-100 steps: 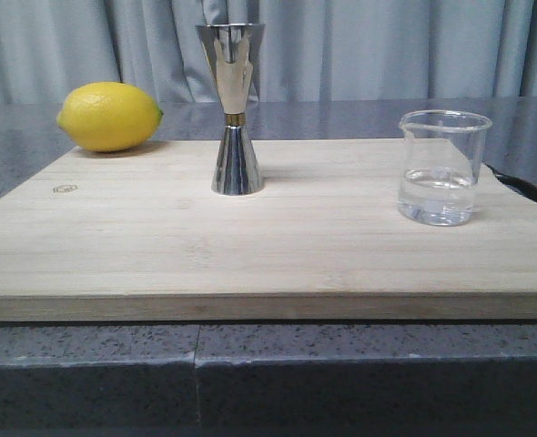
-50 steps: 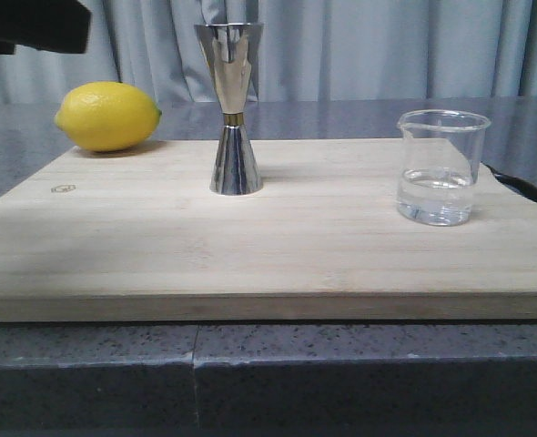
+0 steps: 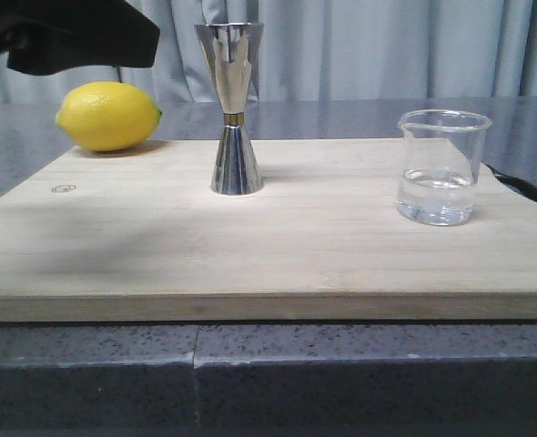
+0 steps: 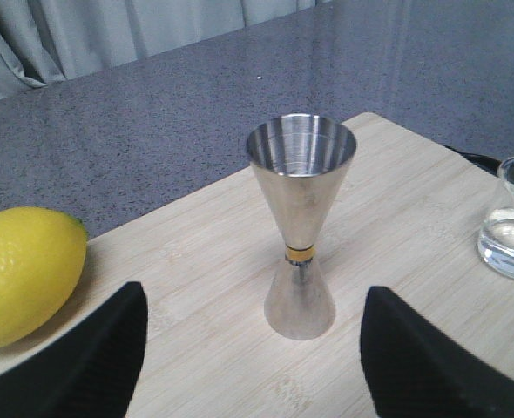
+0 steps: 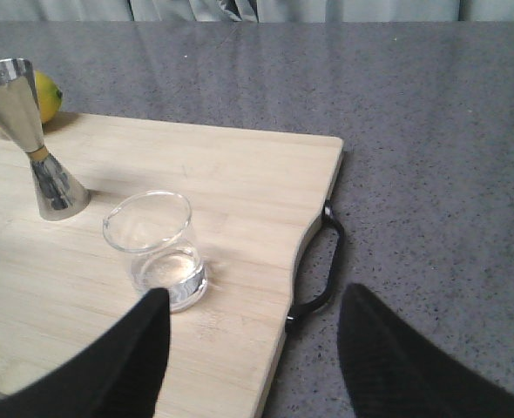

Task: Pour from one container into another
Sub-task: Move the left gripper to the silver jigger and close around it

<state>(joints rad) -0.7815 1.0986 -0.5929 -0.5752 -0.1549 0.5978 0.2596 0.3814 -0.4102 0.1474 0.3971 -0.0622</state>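
Note:
The clear glass beaker (image 3: 442, 168) stands on the right of the wooden board (image 3: 268, 255) with a little clear liquid in it. The steel jigger (image 3: 231, 109) with a gold band at its waist stands upright at the board's back middle. In the left wrist view my left gripper (image 4: 253, 292) is open, above the board, and the jigger (image 4: 301, 222) stands just beyond the gap between its fingers, untouched. My right gripper (image 5: 253, 296) is open over the board's right edge, with the beaker (image 5: 155, 248) ahead of it, close to one fingertip. Neither holds anything.
A yellow lemon (image 3: 109, 116) lies at the board's back left corner. My left arm (image 3: 77, 36) shows as a dark shape high on the left. The board has a black handle (image 5: 322, 261) on its right side. Grey stone countertop (image 5: 431, 131) surrounds it; curtains hang behind.
My left arm has come further into the front view from the upper left, moving right toward the jigger, and its shadow has spread on the board. Jigger, beaker and lemon stay put.

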